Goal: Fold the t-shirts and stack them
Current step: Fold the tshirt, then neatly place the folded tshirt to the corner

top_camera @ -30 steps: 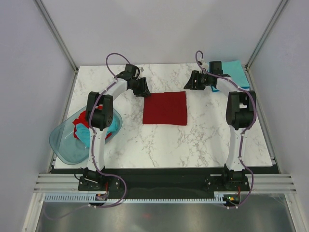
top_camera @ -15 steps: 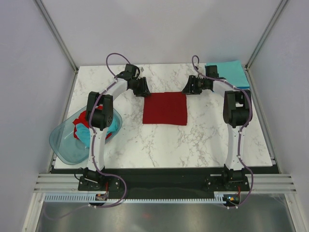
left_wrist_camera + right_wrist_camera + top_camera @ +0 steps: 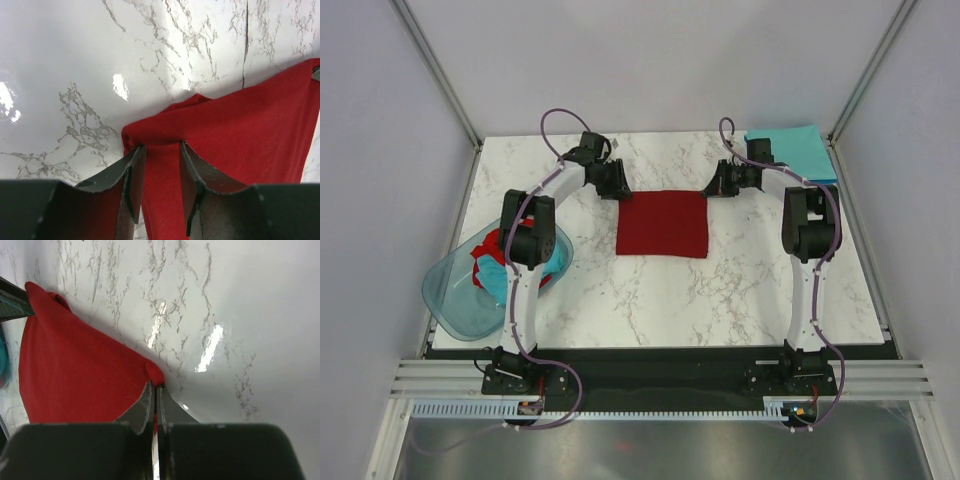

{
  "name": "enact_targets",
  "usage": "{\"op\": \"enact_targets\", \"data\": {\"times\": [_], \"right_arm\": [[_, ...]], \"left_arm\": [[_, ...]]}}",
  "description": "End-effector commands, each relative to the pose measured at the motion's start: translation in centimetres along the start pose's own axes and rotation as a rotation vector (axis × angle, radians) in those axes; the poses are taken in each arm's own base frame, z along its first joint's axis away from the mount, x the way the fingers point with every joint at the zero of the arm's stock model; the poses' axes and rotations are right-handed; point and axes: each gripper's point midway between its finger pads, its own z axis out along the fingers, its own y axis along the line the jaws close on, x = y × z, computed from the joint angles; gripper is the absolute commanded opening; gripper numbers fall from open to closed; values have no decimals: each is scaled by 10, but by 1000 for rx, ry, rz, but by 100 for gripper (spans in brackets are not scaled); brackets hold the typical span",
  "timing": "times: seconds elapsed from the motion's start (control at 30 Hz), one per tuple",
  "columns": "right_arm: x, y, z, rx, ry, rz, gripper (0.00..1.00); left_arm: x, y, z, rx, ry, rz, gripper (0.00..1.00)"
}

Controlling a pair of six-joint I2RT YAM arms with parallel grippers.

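Cotton, limp and light, sags unless lifted by both far corners: dark red t-shirt [image 3: 661,223] folded flat mid surface [image 3: 620,290], right hand [image 3: 155,392] pinched shut on one corner, left hand [image 3: 161,147] half-open astride the other.

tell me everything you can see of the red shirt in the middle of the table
The dark red t-shirt is folded into a near-square packet of soft, matte fabric, lying flat on the white marble table. Its two far corners are slightly rumpled. The left gripper straddles the far left corner with its jaws apart, and the right gripper is shut on the far right corner. No sleeves or label show.
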Motion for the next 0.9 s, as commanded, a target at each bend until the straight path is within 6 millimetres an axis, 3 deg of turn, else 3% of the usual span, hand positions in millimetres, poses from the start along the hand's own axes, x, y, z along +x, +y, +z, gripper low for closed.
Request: {"op": "enact_targets", "data": {"times": [0.0,0.2,0.3,0.33,0.37,0.43,0.47,0.57,0.7,0.87], "right_arm": [[-15,-13,-9,45,-48,-33,0],[-24,-6,-16,53,-70,-41,0],[-28,0,-20,43,-78,-46,1],[-28,2,-21,42,-78,-43,6],[-33,7,-26,39,-91,-51,18],[-36,13,-31,34,-99,-47,29],[-41,19,-36,31,-113,-56,39],[-48,30,-45,21,-131,-61,50],[-41,33,-46,8,-117,-66,61],[-25,26,-38,13,-66,-60,67]], "left_arm": [[4,24,9,-99,18,13,41],[-8,23,3,-109,-5,25,41],[-13,13,-1,-63,-10,42,41],[-17,7,-5,-47,-19,51,42],[-21,2,-8,-30,-26,58,42],[-32,-17,-24,26,-53,81,44],[-38,-26,-31,51,-67,92,45],[-54,-52,-57,125,-110,121,47],[-63,-81,-87,207,-143,143,49],[-59,-94,-111,240,-152,144,49]]}}
